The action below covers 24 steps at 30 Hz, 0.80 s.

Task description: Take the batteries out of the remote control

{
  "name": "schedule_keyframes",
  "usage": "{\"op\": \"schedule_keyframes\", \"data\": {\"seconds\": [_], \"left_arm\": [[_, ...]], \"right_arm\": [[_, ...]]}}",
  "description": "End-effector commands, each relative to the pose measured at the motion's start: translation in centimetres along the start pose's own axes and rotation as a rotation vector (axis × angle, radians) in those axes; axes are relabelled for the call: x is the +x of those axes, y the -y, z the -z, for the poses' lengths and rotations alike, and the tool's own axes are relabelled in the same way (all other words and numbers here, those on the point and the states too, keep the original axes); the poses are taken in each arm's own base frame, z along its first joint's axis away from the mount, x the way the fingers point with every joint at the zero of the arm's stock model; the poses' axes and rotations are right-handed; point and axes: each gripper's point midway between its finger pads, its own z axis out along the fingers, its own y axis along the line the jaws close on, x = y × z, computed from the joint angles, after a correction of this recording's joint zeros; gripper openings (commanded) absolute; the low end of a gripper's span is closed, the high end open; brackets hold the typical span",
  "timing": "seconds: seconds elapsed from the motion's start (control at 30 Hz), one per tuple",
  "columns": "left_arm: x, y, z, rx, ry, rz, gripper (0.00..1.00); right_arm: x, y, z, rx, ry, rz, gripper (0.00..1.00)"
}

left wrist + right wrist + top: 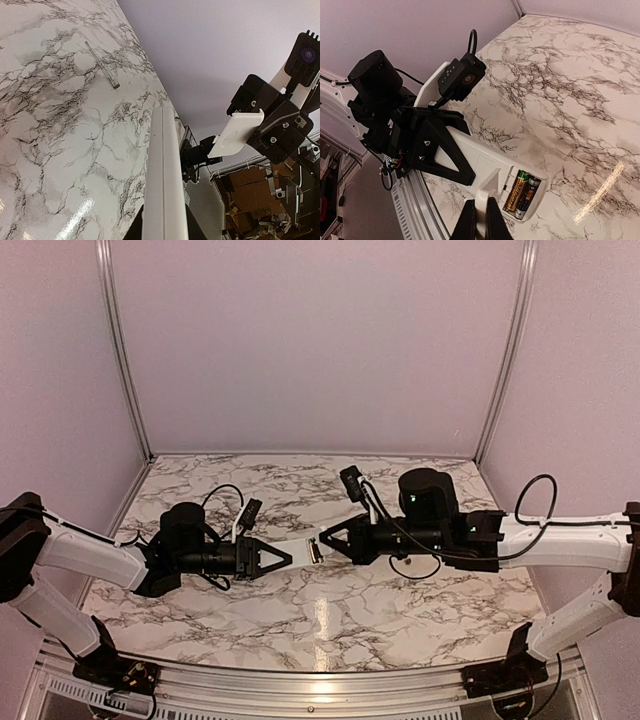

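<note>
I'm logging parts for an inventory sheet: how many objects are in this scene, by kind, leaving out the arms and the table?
remote control: 1
batteries: 2, both in the open compartment
battery cover: 1
thin pale rod: 1, lying on the table
Total: 5
</note>
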Motion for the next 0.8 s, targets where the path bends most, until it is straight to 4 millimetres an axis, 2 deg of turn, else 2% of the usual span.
{"op": "schedule_keyframes", "data": {"seconds": [0.0,0.07,0.2,0.4,0.53,0.77], "left_arm": [[-1.2,2.0,-0.1,0.059,0.029,-0.055,0.00],[-1.2,1.9,-0.1,0.052,0.034,-0.053,0.00],[-1.5,1.5,0.2,0.014,0.055,-0.063,0.00],[-1.9,1.3,0.7,-0.023,0.080,-0.084,0.00],[-1.9,1.4,0.7,-0.020,0.081,-0.087,0.00],[-2.1,1.4,0.9,-0.030,0.089,-0.095,0.00]], "right_arm": [[-0.4,0.7,1.4,0.059,0.016,0.011,0.00],[-0.8,1.7,2.0,0.110,0.039,0.009,0.00],[-0.2,5.4,3.2,0.312,0.029,-0.002,0.00],[1.8,11.2,3.9,0.588,-0.039,-0.003,0.00],[3.3,14.6,3.4,0.723,-0.104,-0.001,0.00],[6.3,18.6,0.9,0.889,-0.262,0.021,0.00]]}}
